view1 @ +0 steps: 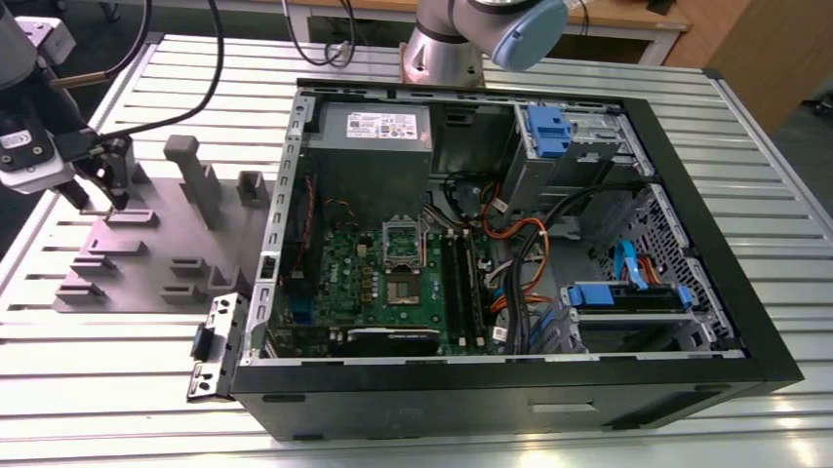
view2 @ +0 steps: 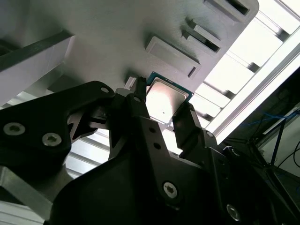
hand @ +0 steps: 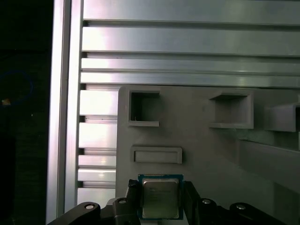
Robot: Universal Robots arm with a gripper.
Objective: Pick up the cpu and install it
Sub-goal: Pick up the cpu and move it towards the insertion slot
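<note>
Hand: black, two-fingered, pointing straight down over the grey moulded fixture plate, near the edge of the slatted aluminium surface at the exterior view's left. It is pinching the small square silver-topped cpu by opposite edges. Hidden: the cpu's sides are partly behind the fingers in the first wrist view. Whether the cpu clears the plate cannot be told.

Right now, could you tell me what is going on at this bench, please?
The robot arm's gripper is down over the grey fixture tray, at the exterior view's left, with its fingers closed on two sides of the cpu. I cannot tell whether the chip is clear of the tray. The open computer case lies beside the tray.
</note>
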